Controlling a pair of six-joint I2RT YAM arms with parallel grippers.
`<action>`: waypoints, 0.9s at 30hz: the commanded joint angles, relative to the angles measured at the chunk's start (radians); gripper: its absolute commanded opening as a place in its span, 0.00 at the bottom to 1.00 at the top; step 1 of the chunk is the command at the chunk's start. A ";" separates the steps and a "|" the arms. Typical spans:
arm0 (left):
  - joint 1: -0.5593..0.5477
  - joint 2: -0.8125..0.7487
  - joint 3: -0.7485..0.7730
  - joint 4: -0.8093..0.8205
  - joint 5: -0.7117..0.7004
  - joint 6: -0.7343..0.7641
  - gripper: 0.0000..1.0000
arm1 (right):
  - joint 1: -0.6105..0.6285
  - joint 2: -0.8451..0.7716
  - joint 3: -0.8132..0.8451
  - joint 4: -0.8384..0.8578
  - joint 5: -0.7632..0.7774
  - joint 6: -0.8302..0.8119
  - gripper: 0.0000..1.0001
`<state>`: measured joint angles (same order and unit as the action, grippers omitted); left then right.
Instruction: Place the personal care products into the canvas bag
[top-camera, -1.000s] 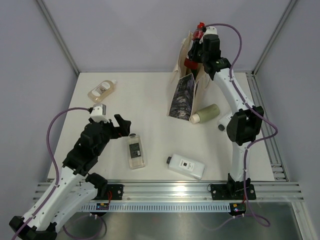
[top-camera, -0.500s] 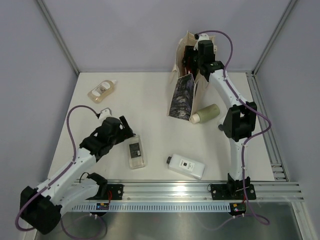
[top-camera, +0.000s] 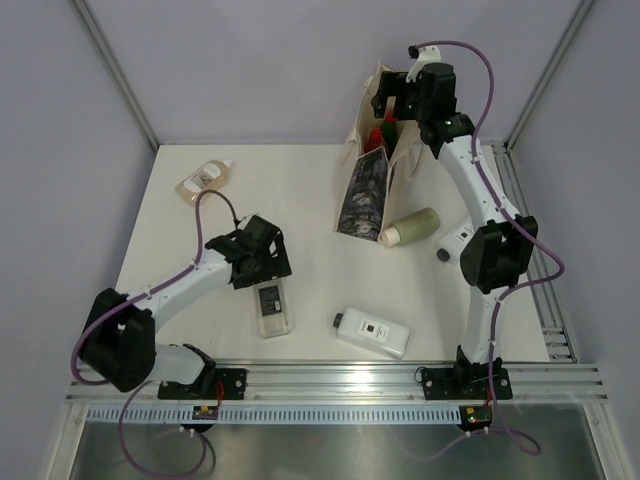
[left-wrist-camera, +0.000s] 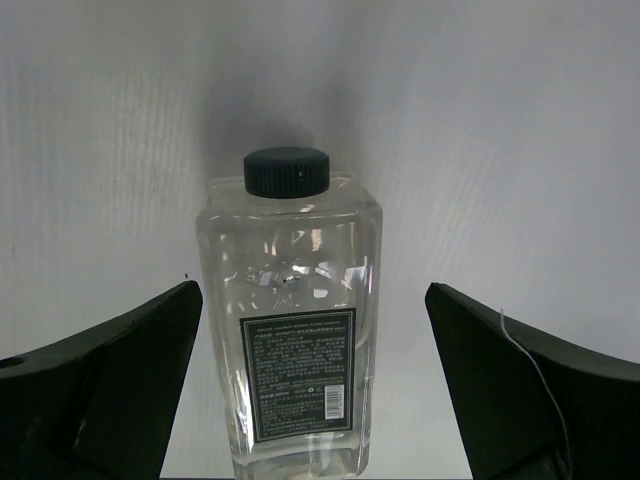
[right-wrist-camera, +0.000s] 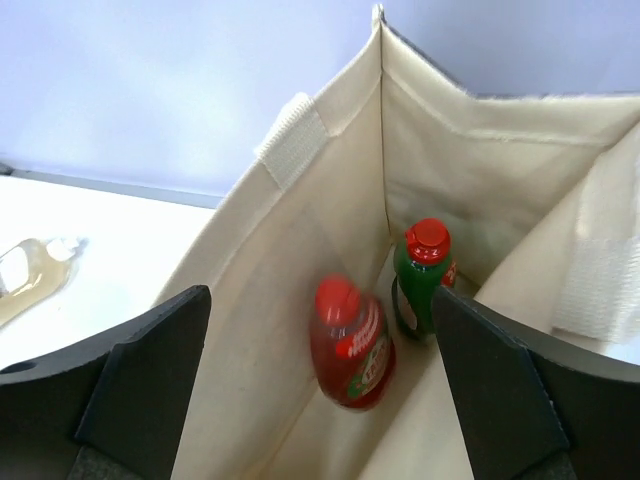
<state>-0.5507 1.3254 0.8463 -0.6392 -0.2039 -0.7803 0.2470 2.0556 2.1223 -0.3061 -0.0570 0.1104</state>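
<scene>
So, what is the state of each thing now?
canvas bag, standing, open
red bottle, in the bag, tilted, capped
dark green bottle, in the bag, upright, capped
clear rectangular bottle, lying flat, capped
pale green cylinder, on its side
white bottle, lying flat
peach bottle, lying flat
left hand, open
right hand, open

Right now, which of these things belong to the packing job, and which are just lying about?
Job: canvas bag; red bottle and dark green bottle inside it; clear bottle, flat white bottle, pale green cylinder, peach bottle on the table.
Lying about: nothing certain; a white item behind the right arm is unclear.
</scene>
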 joint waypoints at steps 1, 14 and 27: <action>-0.066 0.110 0.085 -0.078 -0.021 0.018 0.99 | -0.049 -0.153 -0.019 -0.023 -0.174 -0.075 1.00; -0.203 0.353 0.166 -0.126 -0.203 -0.013 0.69 | -0.123 -0.447 -0.241 -0.266 -0.791 -0.425 0.99; 0.079 -0.127 -0.125 0.545 0.479 0.171 0.00 | -0.050 -0.666 -0.585 -0.556 -1.061 -0.597 1.00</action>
<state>-0.5655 1.3266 0.7563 -0.4160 0.0063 -0.6342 0.1406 1.4349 1.6016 -0.7727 -1.0645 -0.4313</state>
